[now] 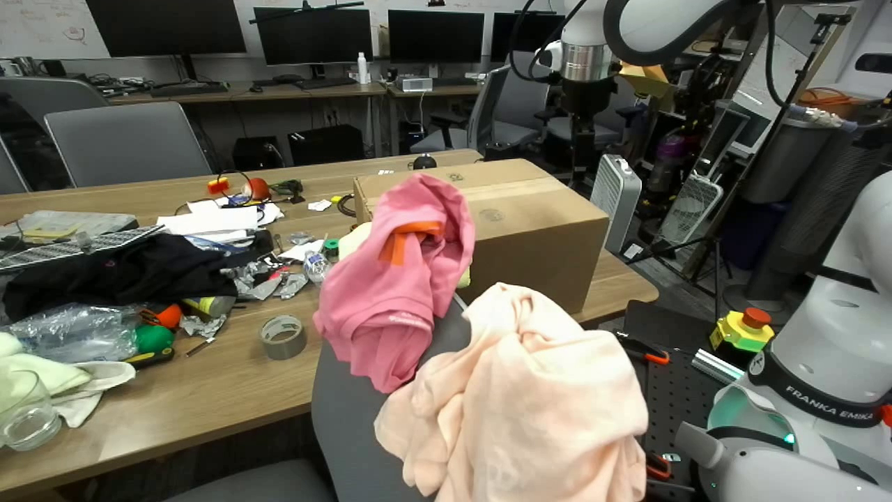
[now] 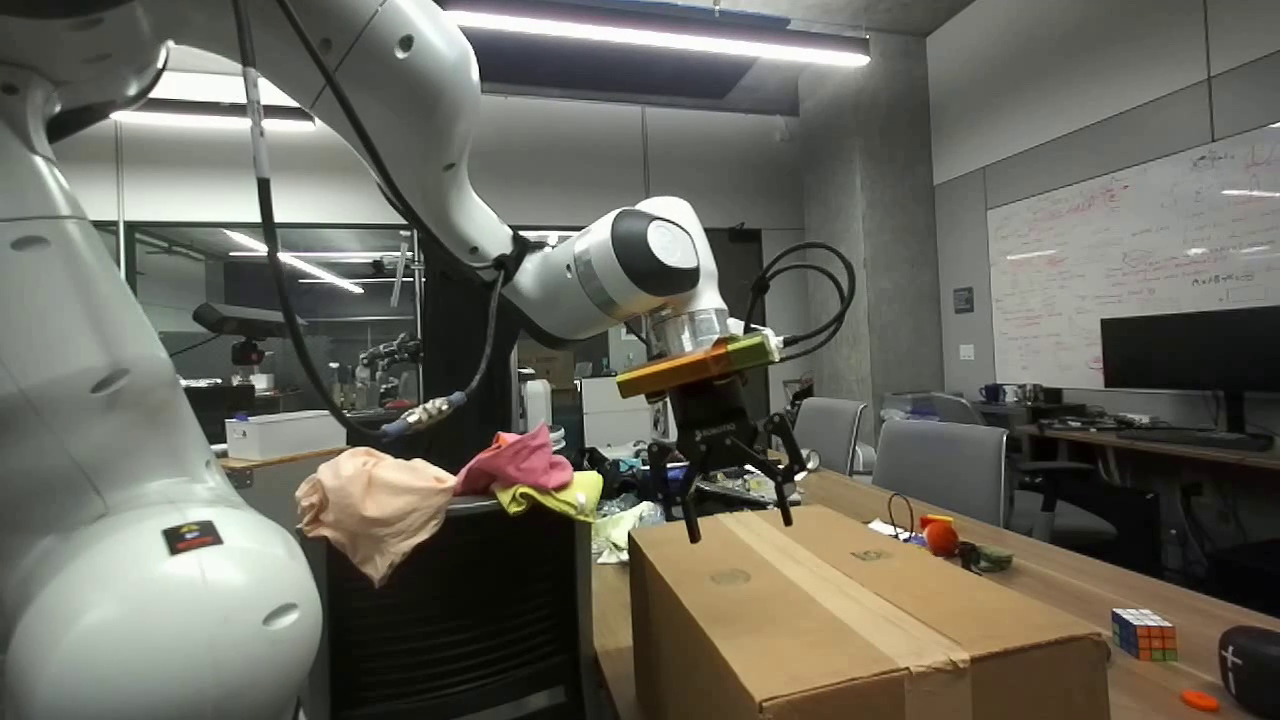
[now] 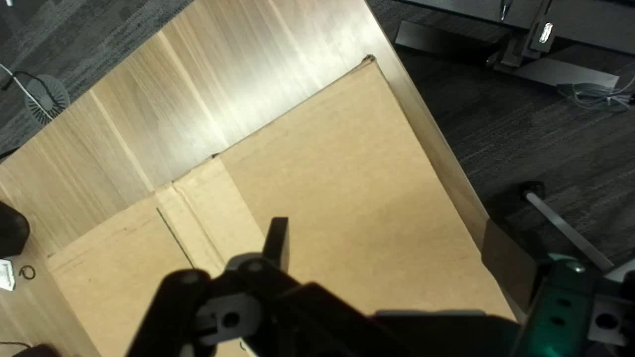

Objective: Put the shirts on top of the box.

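Observation:
The closed brown cardboard box [image 1: 533, 261] stands on the table; its taped top also shows in an exterior view [image 2: 740, 600] and in the wrist view [image 3: 357, 198]. A peach shirt [image 1: 529, 404] and a pink shirt [image 1: 397, 300] lie crumpled over a chair back beside the box. They show in an exterior view too, peach [image 2: 375, 500] and pink [image 2: 520, 462]. A yellow cloth [image 2: 560, 497] lies partly under the pink shirt. My gripper [image 2: 740, 527] is open and empty above the box top, with its fingers spread wide in the wrist view [image 3: 397, 250].
The chair [image 2: 455, 610] stands between the arm base and the box. The wooden table [image 1: 279, 383] holds a tape roll [image 1: 282, 337], a black cloth [image 1: 125, 275], plastic wrap and a glass [image 1: 28, 418]. A Rubik's cube [image 2: 1144, 635] and a black speaker [image 2: 1250, 672] stand beside the box.

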Motion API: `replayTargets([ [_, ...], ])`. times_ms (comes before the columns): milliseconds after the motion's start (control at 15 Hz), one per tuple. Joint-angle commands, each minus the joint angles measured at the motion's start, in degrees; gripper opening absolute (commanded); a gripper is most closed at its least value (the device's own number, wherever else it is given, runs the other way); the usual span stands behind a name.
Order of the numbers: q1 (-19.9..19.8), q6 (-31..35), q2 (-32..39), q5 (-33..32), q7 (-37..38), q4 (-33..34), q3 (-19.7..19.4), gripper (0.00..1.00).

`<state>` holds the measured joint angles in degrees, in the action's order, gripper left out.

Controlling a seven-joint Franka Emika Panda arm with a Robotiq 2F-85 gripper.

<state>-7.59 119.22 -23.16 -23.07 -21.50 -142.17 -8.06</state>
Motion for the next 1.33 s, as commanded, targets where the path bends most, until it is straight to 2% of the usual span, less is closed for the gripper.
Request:
replayTargets([
  [0,2.2,1.6,-3.0,-0.7,3.5,-1.0,3.0,1.0],
  [533,9.9,2.5,-7.5,14.0,12.4,-2.8,7.4,1.0],
  [933,14.9,3.1,-8.9,17.6,15.1,-4.0,12.4,1.0],
  [1267,19.7,1.2,-7.7,20.0,18.8,-1.3,17.6,1.0],
])
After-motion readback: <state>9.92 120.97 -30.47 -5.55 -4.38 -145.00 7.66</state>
